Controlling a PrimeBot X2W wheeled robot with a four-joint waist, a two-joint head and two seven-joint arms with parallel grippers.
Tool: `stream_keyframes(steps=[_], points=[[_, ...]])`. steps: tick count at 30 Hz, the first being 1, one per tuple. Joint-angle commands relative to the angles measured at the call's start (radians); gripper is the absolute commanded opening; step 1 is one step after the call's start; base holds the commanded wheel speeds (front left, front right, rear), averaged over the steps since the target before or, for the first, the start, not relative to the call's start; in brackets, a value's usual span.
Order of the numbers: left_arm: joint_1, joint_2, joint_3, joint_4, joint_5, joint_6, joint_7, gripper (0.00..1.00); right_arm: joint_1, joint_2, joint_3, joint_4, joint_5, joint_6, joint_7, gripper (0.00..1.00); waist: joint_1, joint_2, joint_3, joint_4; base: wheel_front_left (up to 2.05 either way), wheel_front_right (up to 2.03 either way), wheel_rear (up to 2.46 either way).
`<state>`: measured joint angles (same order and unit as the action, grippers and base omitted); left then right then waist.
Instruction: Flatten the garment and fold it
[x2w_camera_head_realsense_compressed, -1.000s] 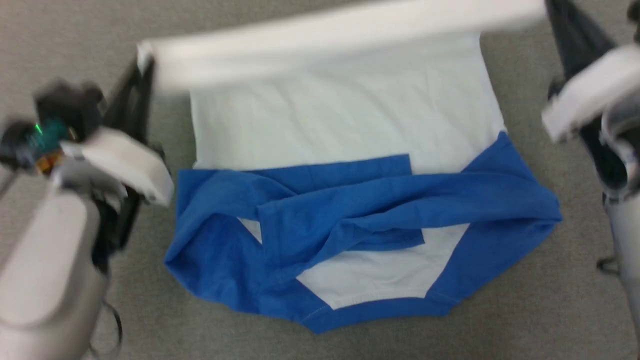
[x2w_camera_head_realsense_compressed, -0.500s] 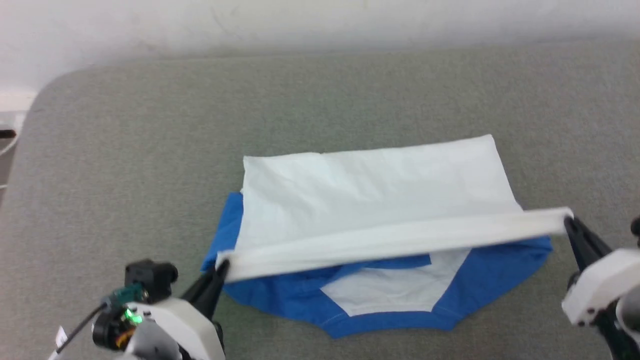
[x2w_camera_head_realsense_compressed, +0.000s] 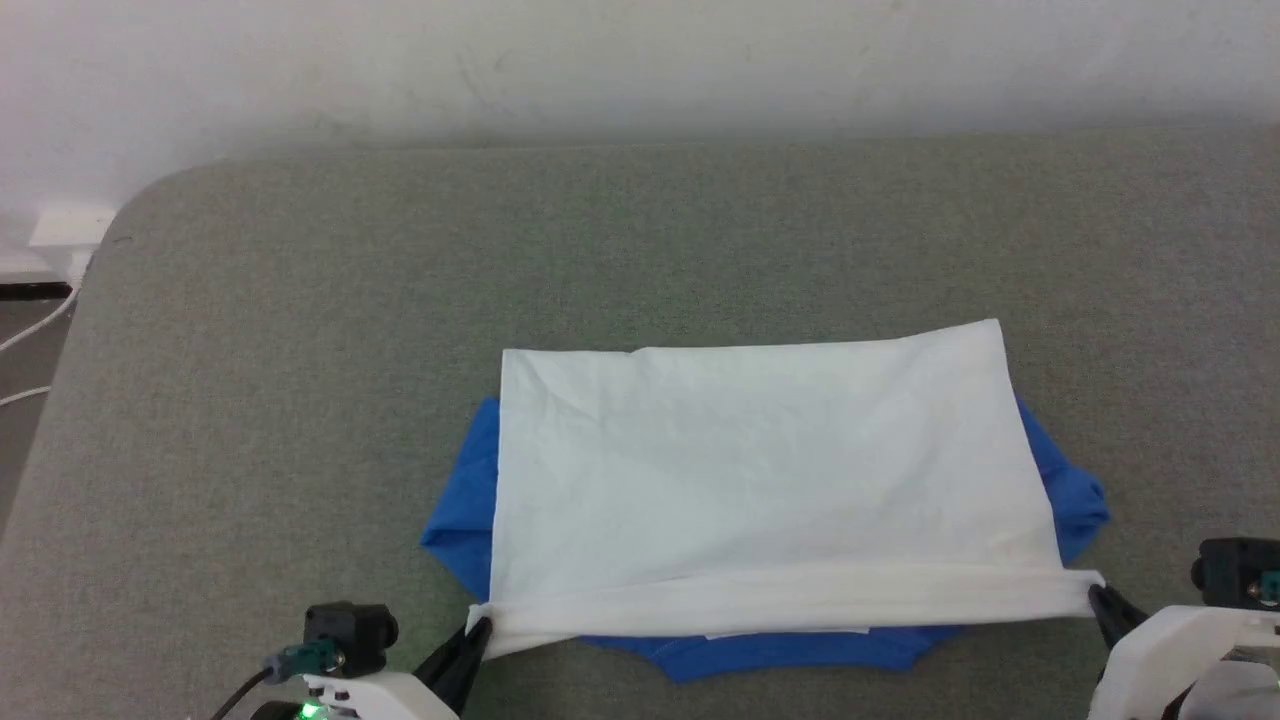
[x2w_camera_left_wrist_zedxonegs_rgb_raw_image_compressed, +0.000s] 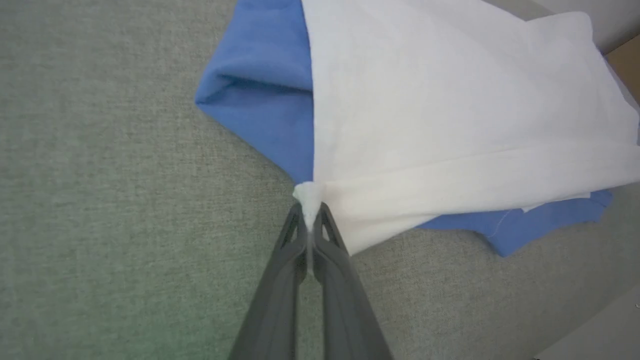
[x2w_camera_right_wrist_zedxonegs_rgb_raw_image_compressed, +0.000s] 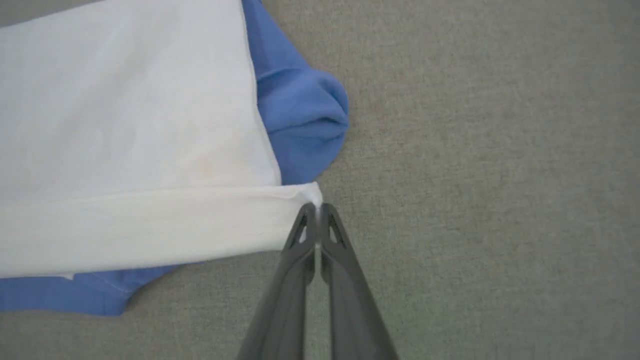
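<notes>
The garment (x2w_camera_head_realsense_compressed: 760, 470) lies on the grey surface with its white body folded toward me over the blue sleeves and shoulders. Blue cloth pokes out at both sides and along the near edge. My left gripper (x2w_camera_head_realsense_compressed: 480, 630) is shut on the white hem's left corner, seen pinched in the left wrist view (x2w_camera_left_wrist_zedxonegs_rgb_raw_image_compressed: 310, 210). My right gripper (x2w_camera_head_realsense_compressed: 1095, 597) is shut on the hem's right corner, also pinched in the right wrist view (x2w_camera_right_wrist_zedxonegs_rgb_raw_image_compressed: 316, 207). The hem is stretched taut between them, near the garment's (x2w_camera_right_wrist_zedxonegs_rgb_raw_image_compressed: 125, 150) blue collar edge.
The grey padded surface (x2w_camera_head_realsense_compressed: 300, 350) spreads wide around the garment, with a rounded corner at the far left. A white wall (x2w_camera_head_realsense_compressed: 640, 60) rises behind it. Cables (x2w_camera_head_realsense_compressed: 30, 330) and the floor lie off the left edge.
Both grippers have drawn the white hem from the far side over the blue part to the near edge. The head camera has tilted up, shifting the whole picture.
</notes>
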<state>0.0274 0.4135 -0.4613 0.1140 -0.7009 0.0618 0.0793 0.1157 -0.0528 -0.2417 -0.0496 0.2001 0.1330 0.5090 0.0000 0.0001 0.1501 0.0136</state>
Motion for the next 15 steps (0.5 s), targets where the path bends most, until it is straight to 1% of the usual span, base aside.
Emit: stream_keyframes(steps=[1, 2, 3, 4, 7, 10, 12, 15], points=[[-0.022, -0.003, -0.003, 0.021, 0.008, -0.006, -0.010, 0.00, -0.009, 0.001, 0.003, 0.021, -0.005, -0.002, -0.009, 0.00, 0.0000, -0.0001, 0.000, 0.000, 0.00, 0.00, 0.00], [-0.029, -0.010, -0.007, 0.037, 0.010, -0.011, -0.018, 0.26, -0.014, 0.001, 0.008, 0.040, -0.006, -0.002, -0.015, 0.35, 0.0000, -0.0001, -0.001, 0.001, 0.00, 0.00, 0.00], [-0.036, -0.018, -0.009, 0.050, 0.012, -0.015, -0.030, 1.00, -0.018, 0.002, 0.012, 0.056, -0.006, -0.002, -0.021, 0.76, 0.0000, -0.0001, -0.003, 0.002, 0.00, 0.00, 0.00], [-0.042, -0.024, -0.010, 0.064, 0.014, -0.017, -0.039, 1.00, -0.023, 0.002, 0.015, 0.069, -0.001, -0.002, -0.026, 1.00, 0.0000, -0.0001, -0.005, 0.003, 0.00, 0.00, 0.00], [-0.052, -0.044, -0.008, 0.091, 0.013, -0.019, -0.071, 1.00, -0.030, 0.002, 0.016, 0.090, 0.032, -0.002, -0.046, 1.00, 0.0000, -0.0001, -0.018, 0.006, 0.00, 0.00, 0.00], [-0.055, -0.058, -0.001, 0.100, 0.017, -0.012, -0.107, 1.00, -0.024, 0.002, 0.010, 0.079, 0.053, -0.002, -0.062, 1.00, 0.0000, -0.0001, -0.035, 0.010, 0.00, 0.00, 0.00], [-0.055, -0.065, 0.014, 0.092, 0.027, 0.010, -0.147, 1.00, -0.017, 0.002, 0.003, 0.050, 0.068, -0.002, -0.069, 1.00, 0.0000, -0.0001, -0.047, 0.011, 0.00, 0.00, 0.00], [-0.060, -0.073, 0.052, 0.074, 0.053, 0.050, -0.242, 1.00, -0.009, 0.002, -0.004, 0.015, 0.112, -0.002, -0.115, 1.00, 0.0000, -0.0001, -0.061, 0.014, 0.00, 0.00, 0.00]])
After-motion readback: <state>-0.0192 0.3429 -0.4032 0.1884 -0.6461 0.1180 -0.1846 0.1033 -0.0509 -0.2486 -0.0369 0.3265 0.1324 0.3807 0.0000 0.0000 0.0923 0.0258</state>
